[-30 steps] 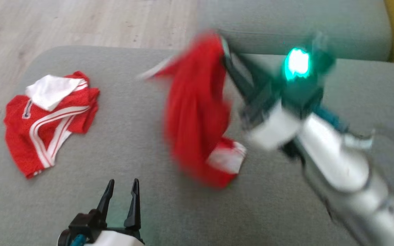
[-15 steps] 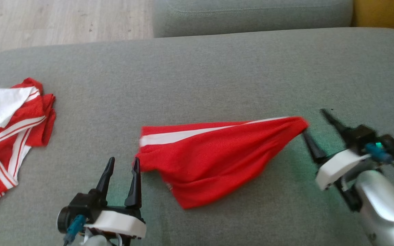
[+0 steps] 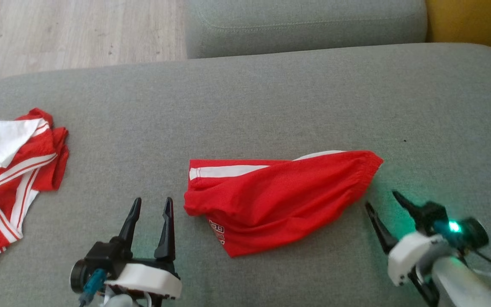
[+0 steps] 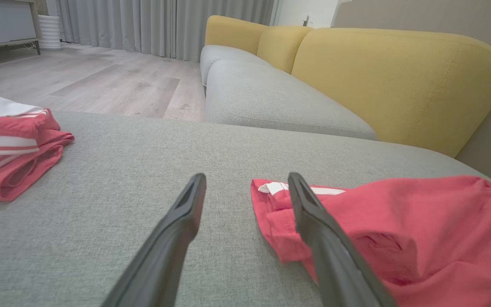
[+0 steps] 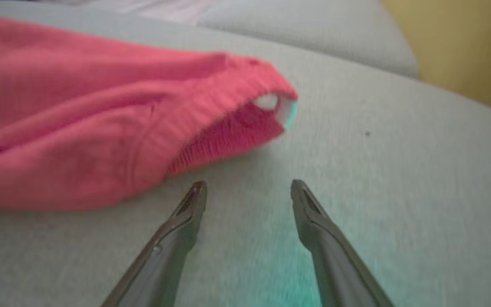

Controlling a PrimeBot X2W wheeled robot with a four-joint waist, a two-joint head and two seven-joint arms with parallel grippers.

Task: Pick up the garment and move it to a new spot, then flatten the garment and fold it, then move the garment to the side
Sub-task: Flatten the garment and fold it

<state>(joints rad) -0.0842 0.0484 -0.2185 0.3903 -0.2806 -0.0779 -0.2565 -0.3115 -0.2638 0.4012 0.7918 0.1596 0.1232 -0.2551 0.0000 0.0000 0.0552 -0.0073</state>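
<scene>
garment point(image 3: 279, 200): crumpled on sofa seat point(image 3: 271, 106) | left hand point(image 3: 152, 200): fingers apart, near it | right hand point(image 3: 381, 199): fingers apart, just beside it

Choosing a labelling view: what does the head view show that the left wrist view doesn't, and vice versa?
Head view adds: the open right gripper beside the waistband end of the red shorts, apart from it. Left wrist view adds: grey curtains across the room. Both: the red shorts, the red-and-white garment, the open left gripper, the grey cushion.
</scene>
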